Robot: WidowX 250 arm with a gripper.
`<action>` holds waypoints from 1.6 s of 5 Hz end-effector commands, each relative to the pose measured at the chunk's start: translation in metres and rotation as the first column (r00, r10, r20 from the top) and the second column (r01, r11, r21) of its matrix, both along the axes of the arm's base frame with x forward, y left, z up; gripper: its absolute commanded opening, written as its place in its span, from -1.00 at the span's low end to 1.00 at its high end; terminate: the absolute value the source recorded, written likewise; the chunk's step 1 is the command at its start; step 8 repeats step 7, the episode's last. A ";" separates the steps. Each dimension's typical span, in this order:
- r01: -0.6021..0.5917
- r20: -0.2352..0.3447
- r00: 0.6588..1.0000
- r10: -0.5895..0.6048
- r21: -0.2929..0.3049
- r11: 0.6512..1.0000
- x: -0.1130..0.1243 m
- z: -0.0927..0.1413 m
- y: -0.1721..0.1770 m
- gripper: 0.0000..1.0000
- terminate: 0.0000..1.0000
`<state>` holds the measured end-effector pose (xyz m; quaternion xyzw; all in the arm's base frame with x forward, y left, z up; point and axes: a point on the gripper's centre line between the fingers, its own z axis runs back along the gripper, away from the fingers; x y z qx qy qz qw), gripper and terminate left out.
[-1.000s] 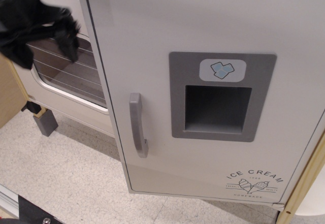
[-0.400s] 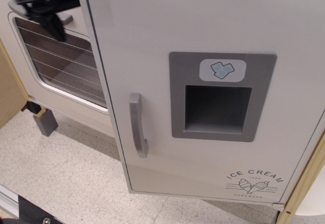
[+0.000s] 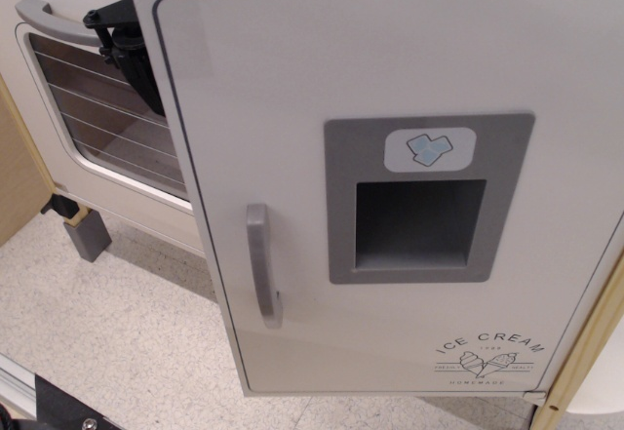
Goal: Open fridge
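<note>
Fingers [image 3: 125, 48] show only as a black shape at the upper left, tucked just behind the left edge of the fridge [image 3: 390, 186] door and in front of the windowed door [image 3: 97, 118]; most of them is hidden by the door edge, so I cannot tell how far apart they stand or whether they have hold of anything. Nearest the camera, at the bottom of the view, lies the speckled pale floor [image 3: 127, 342], with a dark strip at the lower left corner. Standing over it, the fridge door fills most of the frame, white with a thin dark outline, its left edge swung forward so that its top face shows along the upper border. On it are a vertical grey handle [image 3: 261, 266] near the left edge, a grey dispenser recess [image 3: 419, 223] in the middle, a blue ice-cube badge [image 3: 430, 148] above the recess, and an "ICE CREAM" logo [image 3: 487, 355] at the lower right. Farther back on the left is the windowed door with wire racks behind its glass and a horizontal grey handle [image 3: 54, 20] across its top, and a small grey block [image 3: 88, 235] sits on the floor below it
</note>
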<state>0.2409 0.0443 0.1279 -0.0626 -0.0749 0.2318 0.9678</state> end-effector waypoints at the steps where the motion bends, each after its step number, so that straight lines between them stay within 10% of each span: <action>1: 0.209 -0.025 0.977 -0.209 -0.015 0.978 -0.051 0.013 -0.050 1.00 -1.00; 6: 0.413 -0.010 0.910 -0.414 -0.047 0.909 -0.110 -0.002 -0.118 1.00 -1.00; 7: 0.413 -0.010 0.910 -0.414 -0.047 0.909 -0.110 -0.002 -0.118 1.00 1.00; 8: 0.413 -0.010 0.910 -0.414 -0.047 0.909 -0.110 -0.002 -0.118 1.00 1.00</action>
